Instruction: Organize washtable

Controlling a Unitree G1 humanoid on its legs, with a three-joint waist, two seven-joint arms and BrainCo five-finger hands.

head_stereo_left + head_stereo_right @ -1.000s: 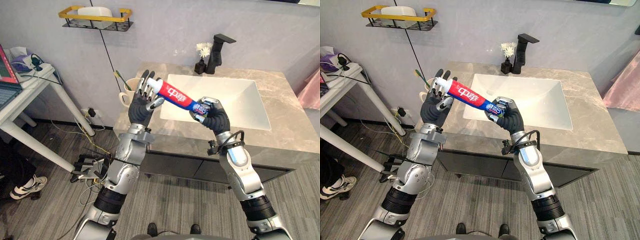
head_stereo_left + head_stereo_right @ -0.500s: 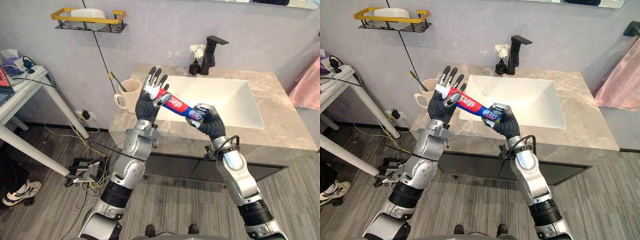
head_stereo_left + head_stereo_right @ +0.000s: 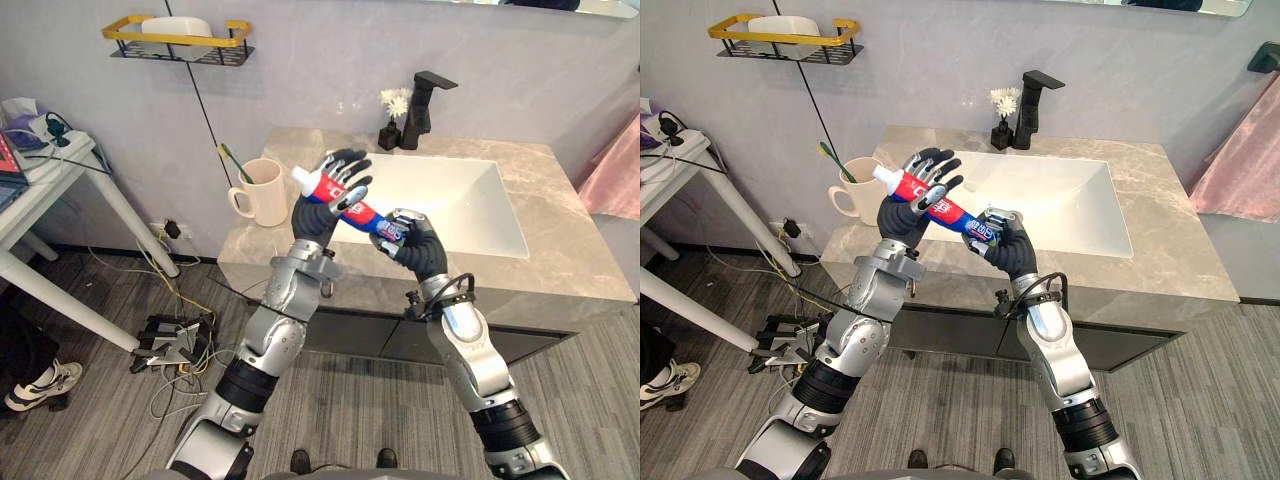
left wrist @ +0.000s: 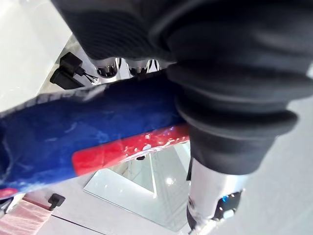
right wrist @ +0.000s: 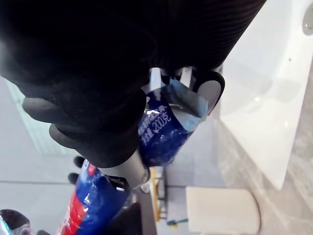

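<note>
Washtable (image 3: 572,232): mug (image 3: 264,192), sink (image 3: 462,200), faucet (image 3: 428,100), toothpaste tube (image 3: 366,213)

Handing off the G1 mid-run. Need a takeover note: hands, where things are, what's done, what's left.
The left hand is closing on the toothpaste tube near its white cap end.
The right hand is shut on the tube's crimped tail end.
The right hand holds the tube in the air, above the counter at the left side of the sink.
The mug with a toothbrush in it stands at the counter's left end.
Done: the tube is picked up. Left: finish closing the left hand, let go with the right and set the tube down, probably in the mug.
</note>
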